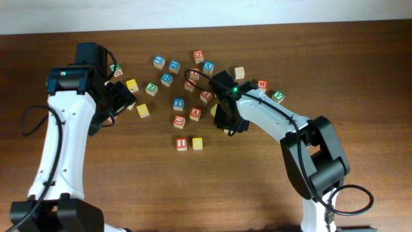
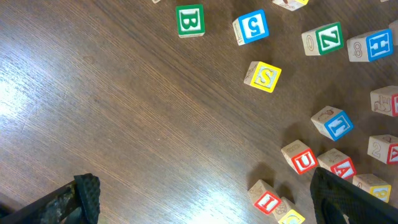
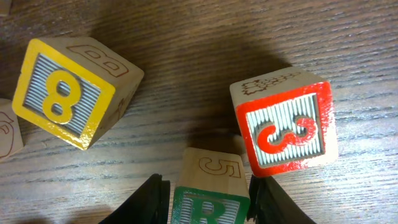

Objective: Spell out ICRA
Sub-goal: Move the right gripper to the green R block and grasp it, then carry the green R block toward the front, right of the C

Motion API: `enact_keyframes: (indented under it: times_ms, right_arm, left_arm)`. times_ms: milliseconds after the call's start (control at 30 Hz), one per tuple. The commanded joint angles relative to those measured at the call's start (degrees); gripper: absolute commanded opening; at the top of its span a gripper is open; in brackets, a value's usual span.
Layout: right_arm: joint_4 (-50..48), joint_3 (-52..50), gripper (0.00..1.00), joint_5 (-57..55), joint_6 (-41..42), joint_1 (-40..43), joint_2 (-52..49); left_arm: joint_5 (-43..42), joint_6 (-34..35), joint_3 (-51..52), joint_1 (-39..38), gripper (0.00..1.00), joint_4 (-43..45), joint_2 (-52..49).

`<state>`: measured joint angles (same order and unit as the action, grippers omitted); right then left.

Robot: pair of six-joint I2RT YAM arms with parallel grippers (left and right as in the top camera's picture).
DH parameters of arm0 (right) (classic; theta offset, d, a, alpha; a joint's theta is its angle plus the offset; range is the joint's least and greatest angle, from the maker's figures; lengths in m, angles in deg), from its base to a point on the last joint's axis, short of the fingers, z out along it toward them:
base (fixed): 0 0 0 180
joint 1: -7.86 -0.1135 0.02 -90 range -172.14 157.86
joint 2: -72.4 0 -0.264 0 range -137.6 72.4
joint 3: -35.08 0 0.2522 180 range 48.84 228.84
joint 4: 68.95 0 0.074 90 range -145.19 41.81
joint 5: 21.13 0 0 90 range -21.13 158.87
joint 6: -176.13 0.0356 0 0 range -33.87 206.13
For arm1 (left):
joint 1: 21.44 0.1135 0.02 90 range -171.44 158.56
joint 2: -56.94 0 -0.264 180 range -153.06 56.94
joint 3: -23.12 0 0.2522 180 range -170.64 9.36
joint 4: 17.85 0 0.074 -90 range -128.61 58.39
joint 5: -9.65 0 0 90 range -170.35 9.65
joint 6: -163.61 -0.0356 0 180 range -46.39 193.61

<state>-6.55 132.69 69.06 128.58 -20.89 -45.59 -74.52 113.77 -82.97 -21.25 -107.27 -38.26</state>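
Note:
A red I block (image 1: 181, 144) and a yellow C block (image 1: 197, 143) sit side by side at the table's middle front; both also show in the left wrist view, the I block (image 2: 267, 200) and the C block (image 2: 289, 215). A red A block (image 1: 195, 113) (image 2: 341, 167) lies behind them. My right gripper (image 1: 226, 117) (image 3: 208, 190) is shut on a green R block (image 3: 208, 202), low between a red 3 block (image 3: 286, 127) and a yellow 8 block (image 3: 68, 93). My left gripper (image 1: 124, 96) (image 2: 208, 205) is open and empty over bare wood.
Several other letter and number blocks lie scattered behind: a red U (image 2: 301, 160), yellow S (image 2: 264, 76), green B (image 2: 189, 20), blue 5 (image 2: 252, 26), green Z (image 2: 326, 38), blue H (image 2: 373, 45), and a red M (image 1: 262, 84).

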Motion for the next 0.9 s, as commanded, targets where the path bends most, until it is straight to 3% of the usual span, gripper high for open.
enact_keyframes:
  times_ms: [0,100,167,233,533,767,867]
  right_arm:
    - [0.2,0.3,0.39,-0.7,0.3,-0.1,-0.7]
    - [0.2,0.3,0.38,-0.7,0.3,-0.1,-0.7]
    - [0.2,0.3,0.27,-0.6,0.3,-0.1,-0.7]
    - [0.2,0.3,0.23,-0.2,0.3,-0.1,-0.7]
    - [1.8,0.5,0.29,3.7,-0.6,-0.1,1.8]
    - [7.0,0.4,0.27,9.2,-13.6,-1.6,8.7]
    - [6.4,0.3,0.27,4.0,-12.2,-6.2,7.9]
  left_arm:
    - [0.5,0.8,0.5,0.0,0.99,-0.1,-0.3]
    - [0.4,0.8,0.5,0.0,0.99,-0.1,-0.3]
    - [0.4,0.8,0.5,0.0,0.99,-0.1,-0.3]
    - [0.4,0.8,0.5,0.0,0.99,-0.1,-0.3]
    - [0.5,0.8,0.5,0.0,0.99,-0.1,-0.3]
    - [0.4,0.8,0.5,0.0,0.99,-0.1,-0.3]
    - [0.4,0.8,0.5,0.0,0.99,-0.1,-0.3]
